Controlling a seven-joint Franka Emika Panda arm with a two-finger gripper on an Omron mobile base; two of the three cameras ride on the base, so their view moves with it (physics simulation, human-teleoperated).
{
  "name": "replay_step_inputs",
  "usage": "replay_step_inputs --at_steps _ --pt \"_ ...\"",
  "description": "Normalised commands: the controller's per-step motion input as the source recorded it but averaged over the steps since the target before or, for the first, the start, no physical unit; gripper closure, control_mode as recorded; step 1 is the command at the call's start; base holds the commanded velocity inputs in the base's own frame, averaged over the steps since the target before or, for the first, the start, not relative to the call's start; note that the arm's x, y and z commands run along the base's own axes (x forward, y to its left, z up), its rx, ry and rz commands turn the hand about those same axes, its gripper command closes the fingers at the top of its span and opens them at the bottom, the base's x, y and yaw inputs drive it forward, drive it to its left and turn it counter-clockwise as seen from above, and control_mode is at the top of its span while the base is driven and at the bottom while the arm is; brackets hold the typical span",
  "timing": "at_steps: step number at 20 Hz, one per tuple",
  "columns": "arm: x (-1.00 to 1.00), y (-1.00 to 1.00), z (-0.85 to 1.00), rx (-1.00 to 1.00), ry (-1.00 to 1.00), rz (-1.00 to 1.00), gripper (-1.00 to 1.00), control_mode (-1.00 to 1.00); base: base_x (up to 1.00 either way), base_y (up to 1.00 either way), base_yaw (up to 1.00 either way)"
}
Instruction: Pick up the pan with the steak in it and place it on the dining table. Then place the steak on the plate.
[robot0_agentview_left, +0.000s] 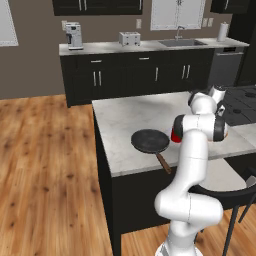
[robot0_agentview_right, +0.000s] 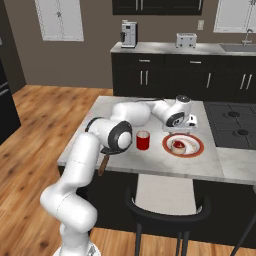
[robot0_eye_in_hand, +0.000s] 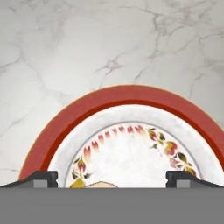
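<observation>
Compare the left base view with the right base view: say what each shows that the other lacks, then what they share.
Left base view: the empty pan in full on the dining table.
Right base view: the steak lying on the plate, with the open gripper above it.
Both: the red cup, the toaster and the coffee machine.

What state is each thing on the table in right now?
pan: empty, flat on the dining table, handle toward the near edge.
steak: lying on the plate.
plate: flat on the table, beside the red cup.
red cup: upright.
tool: open, above the plate, holding nothing.
</observation>
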Motion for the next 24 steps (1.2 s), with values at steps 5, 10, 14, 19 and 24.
replay_step_inputs --at_steps 5,10,14,19,24 --pt "-0.31 0.0 0.67 0.02 -0.03 -0.04 -1.0 -1.0 0.0 0.0 0.0" --pt "-0.54 0.33 0.41 -0.01 -0.08 0.0 -1.0 -1.0 0.0 0.0 0.0" --pt "-0.71 0.56 0.27 -0.07 -0.02 0.0 -1.0 -1.0 0.0 0.0 0.0" --pt "-0.82 0.84 0.21 -0.1 0.0 0.02 -1.0 -1.0 0.0 0.0 0.0" --pt "-0.8 0.89 0.17 -0.12 0.0 0.03 -1.0 -1.0 0.0 0.0 0.0"
